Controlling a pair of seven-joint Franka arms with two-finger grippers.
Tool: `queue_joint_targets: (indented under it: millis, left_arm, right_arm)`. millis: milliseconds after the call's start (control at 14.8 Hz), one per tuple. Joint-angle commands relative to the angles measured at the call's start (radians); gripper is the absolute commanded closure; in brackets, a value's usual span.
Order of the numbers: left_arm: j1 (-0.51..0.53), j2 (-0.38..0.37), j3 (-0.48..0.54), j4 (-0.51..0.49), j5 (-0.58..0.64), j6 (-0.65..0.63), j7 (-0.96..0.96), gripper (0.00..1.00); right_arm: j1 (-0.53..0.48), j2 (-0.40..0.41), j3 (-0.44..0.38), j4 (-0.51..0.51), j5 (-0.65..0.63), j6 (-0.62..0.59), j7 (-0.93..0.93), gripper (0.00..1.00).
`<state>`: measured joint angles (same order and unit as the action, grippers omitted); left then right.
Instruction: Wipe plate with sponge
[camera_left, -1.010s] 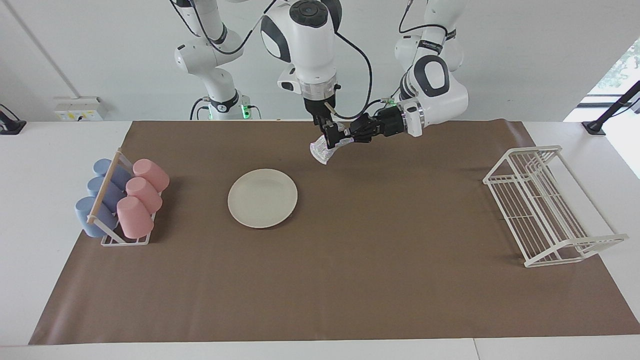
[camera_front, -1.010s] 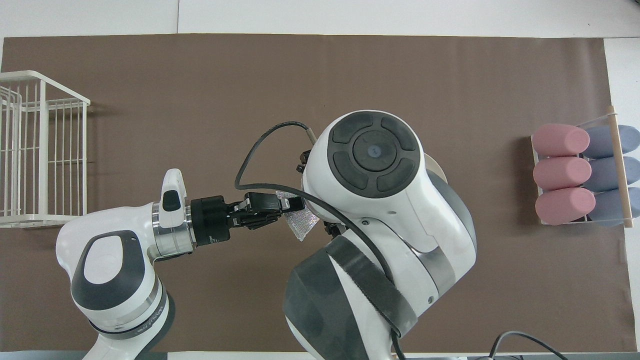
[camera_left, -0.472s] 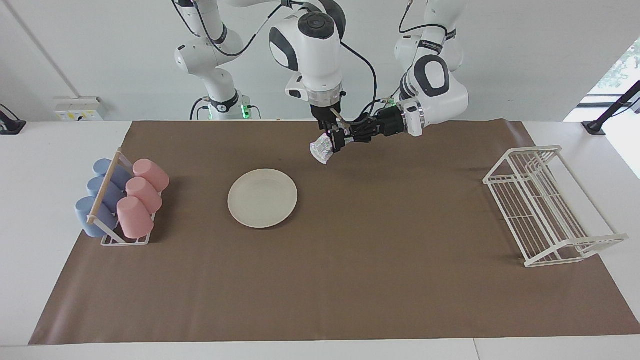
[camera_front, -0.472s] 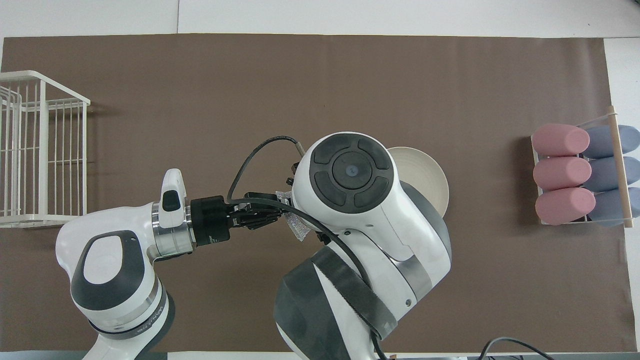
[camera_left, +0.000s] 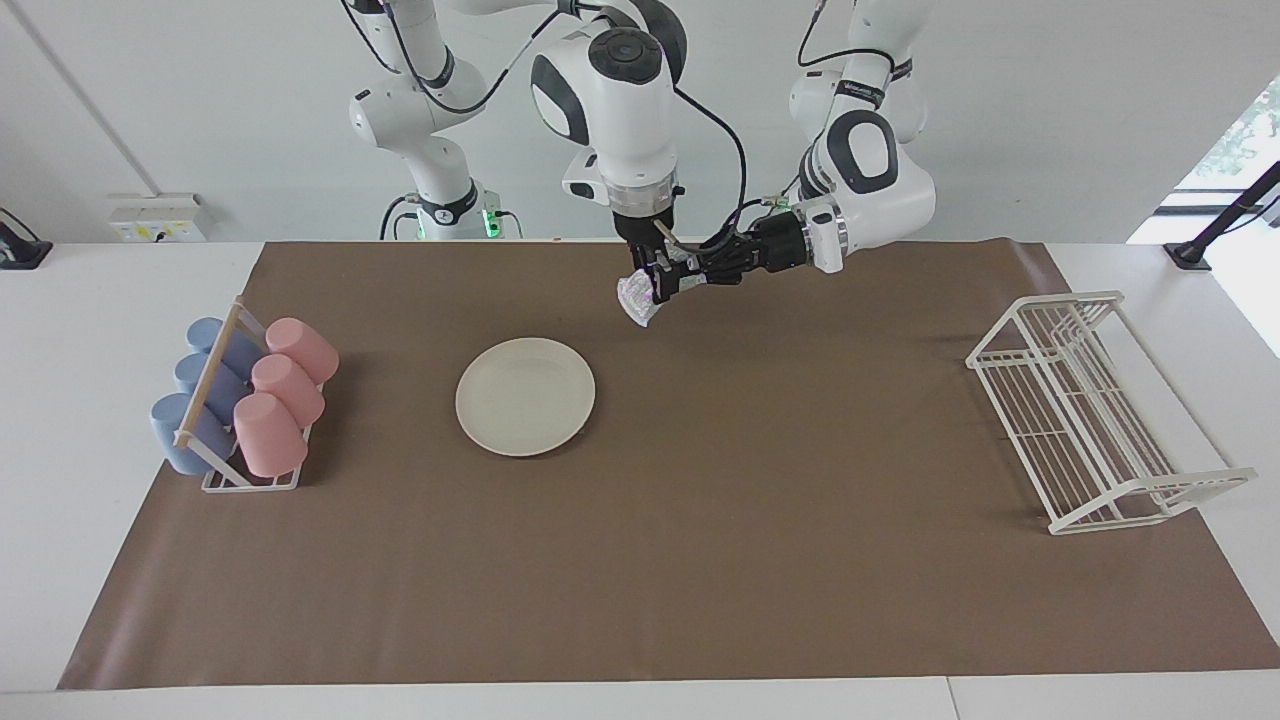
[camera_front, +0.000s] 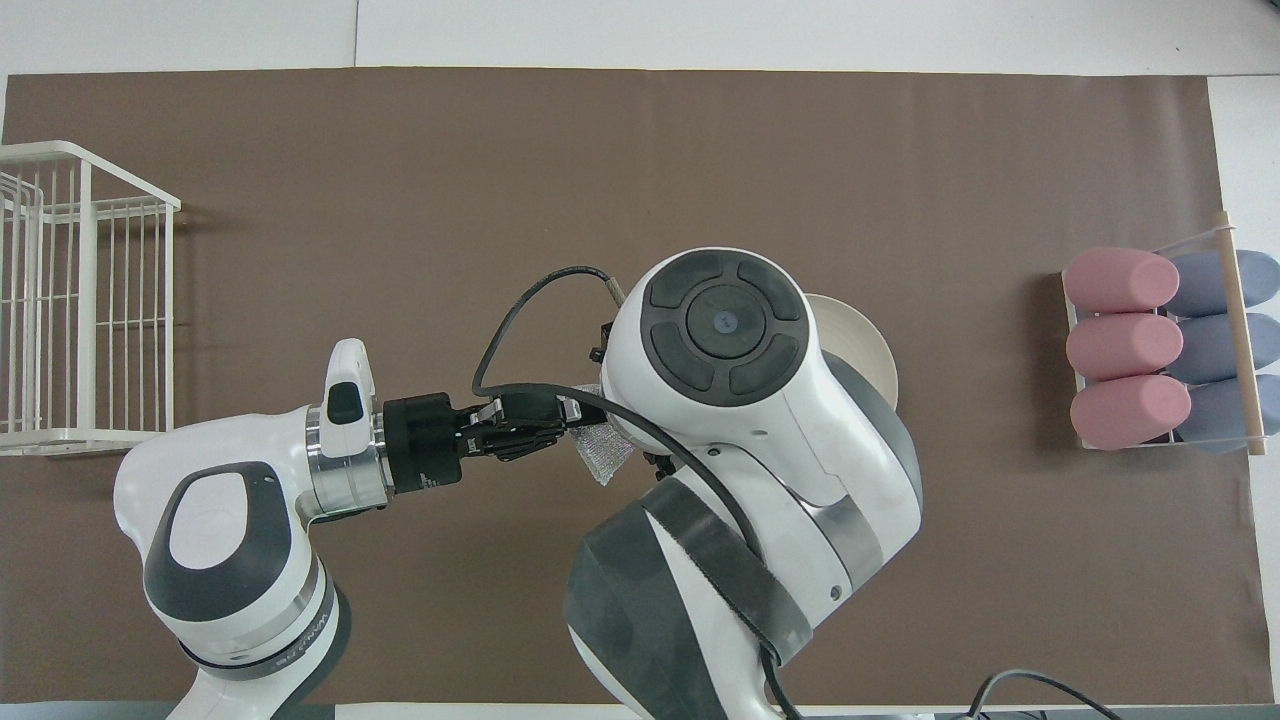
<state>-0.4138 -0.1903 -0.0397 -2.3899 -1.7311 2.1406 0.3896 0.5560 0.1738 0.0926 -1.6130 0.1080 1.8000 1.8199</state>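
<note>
While the sponge (camera_left: 637, 298) hangs in the air, held tight by your left gripper (camera_left: 672, 283), your right gripper (camera_left: 648, 285) is right at it too; I cannot tell its grip. Your plate (camera_left: 525, 396) sits bare on the brown mat (camera_left: 700, 560), under nothing. No wiping has begun.
</note>
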Motion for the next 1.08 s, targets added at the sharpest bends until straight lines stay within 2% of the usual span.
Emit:
queue_joint_targets:
  millis: [0,67,135,539,606,674,876,1010]
  left_arm:
    - [-0.010,-0.029,0.011,-0.026,-0.022,-0.005,0.020,1.00]
    - [-0.010,-0.029,0.011,-0.026,-0.022,-0.005,0.020,1.00]
    - [-0.011,-0.029,0.011,-0.025,-0.022,-0.002,0.020,1.00]
    - [-0.016,-0.029,0.011,-0.025,-0.022,0.005,0.012,1.00]
    - [-0.017,-0.031,0.009,-0.023,-0.022,0.012,0.002,0.48]
    - [-0.017,-0.035,0.008,-0.023,-0.022,0.025,-0.030,0.00]
    - [-0.017,-0.049,0.008,-0.023,-0.021,0.033,-0.075,0.00]
    - [-0.016,-0.057,0.011,-0.023,-0.021,0.035,-0.084,0.00]
  right_arm:
    - [-0.031,-0.020,0.004,-0.019,0.025,-0.019,-0.050,0.65]
    - [-0.037,-0.020,0.004,-0.018,0.044,-0.021,-0.068,0.90]
    - [-0.050,-0.020,0.004,-0.018,0.058,-0.019,-0.079,1.00]
    - [-0.047,-0.022,0.002,-0.013,0.061,0.013,-0.062,1.00]
    - [-0.048,-0.023,0.002,-0.013,0.061,0.013,-0.063,1.00]
    - [-0.050,-0.023,0.002,-0.013,0.061,0.013,-0.070,1.00]
    - [-0.065,-0.028,-0.002,-0.024,0.055,0.013,-0.128,1.00]
    - [-0.099,-0.036,-0.004,-0.056,0.045,0.012,-0.274,1.00]
